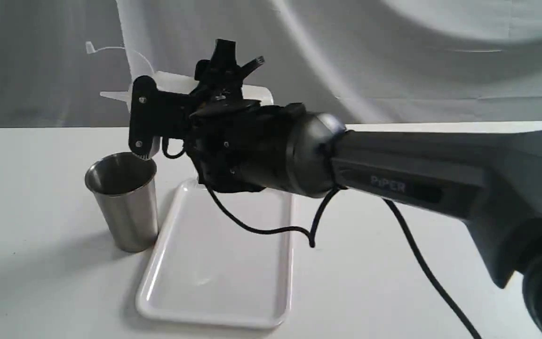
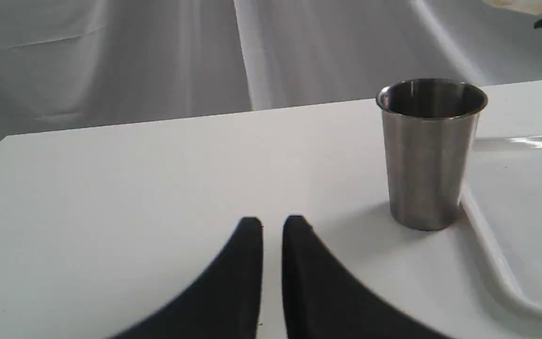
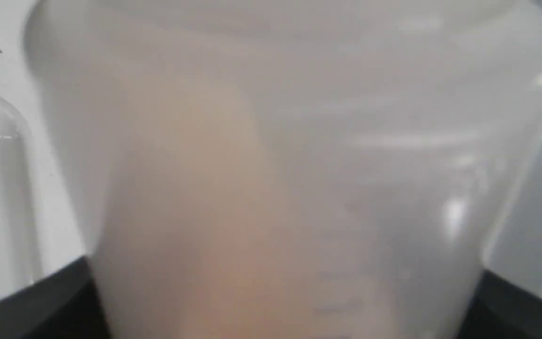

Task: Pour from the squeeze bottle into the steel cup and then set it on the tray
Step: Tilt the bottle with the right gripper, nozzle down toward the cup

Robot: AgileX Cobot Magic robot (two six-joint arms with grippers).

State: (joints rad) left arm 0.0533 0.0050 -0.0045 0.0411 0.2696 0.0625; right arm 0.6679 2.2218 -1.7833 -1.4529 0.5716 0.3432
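worktop (image 1: 26,292): white and flat, with its far edge against a grey cloth backdrop (image 1: 393,56).
right arm (image 1: 440,174): grey. Comes in from the worktop's right side and reaches across above the tray. A black cable (image 1: 261,230) hangs off it over the tray.
tray (image 1: 224,278): glossy white with a low rim. Lies flat mid-worktop, nearer the front edge than the far edge, with nothing on it.
squeeze bottle (image 1: 174,84): off the worktop, held in the air and tipped about level. Its cone nozzle points toward the worktop's left side and sits above the steel cup in the exterior view. Tan liquid (image 3: 191,226) shows through the wall, and the thin cap strap (image 1: 93,47) sticks up past the nozzle.
steel cup (image 1: 125,207): upright on the worktop, just beside the tray's long left rim. Cannot tell if they touch. Its contents are not visible.
right pincer (image 1: 151,113): clamped on the squeeze bottle's body, with black fingers on both sides of it in the right wrist view.
left pincer (image 2: 273,226): high over bare worktop, apart from the cup. The fingers are nearly together with a thin slit between them, holding nothing.
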